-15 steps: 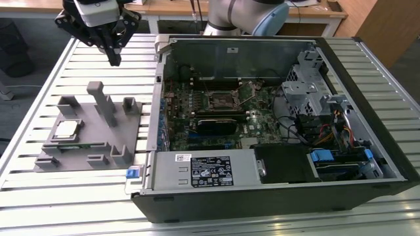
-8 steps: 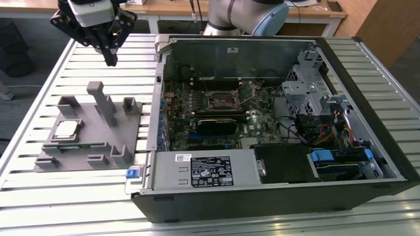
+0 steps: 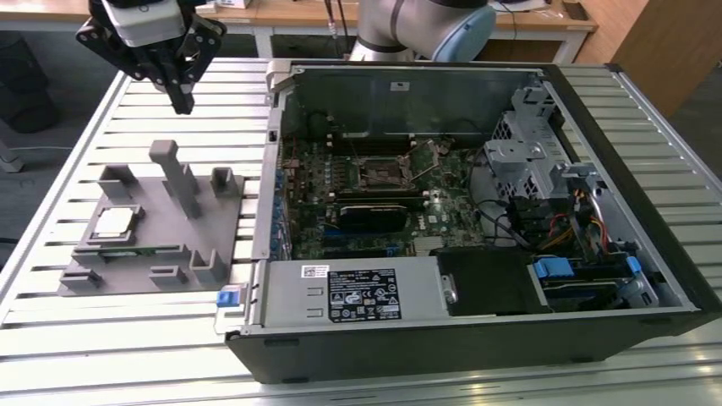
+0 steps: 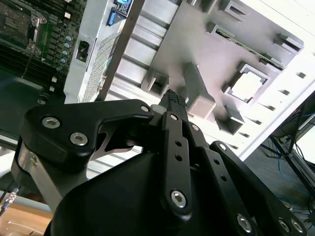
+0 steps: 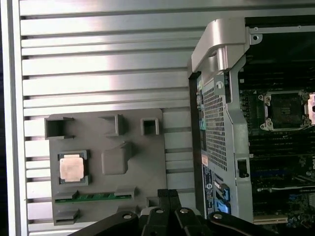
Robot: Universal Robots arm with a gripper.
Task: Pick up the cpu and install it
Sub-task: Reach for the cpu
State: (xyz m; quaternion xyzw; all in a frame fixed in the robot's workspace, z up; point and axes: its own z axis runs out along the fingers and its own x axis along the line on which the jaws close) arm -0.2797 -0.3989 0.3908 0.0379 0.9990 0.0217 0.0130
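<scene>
Slatted metal table under even light, wooden desk behind, perhaps a wooden cabinet beside it.

Square silver-topped cpu — flat, face up, seated in recess of grey holder.

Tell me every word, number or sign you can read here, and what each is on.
None can be read.
White label on the power supply box: print too small.
White sticker on the computer case inner wall: too small.
Side stickers on the case's edge: blurred.
The cpu: no marking I can make out.
</scene>
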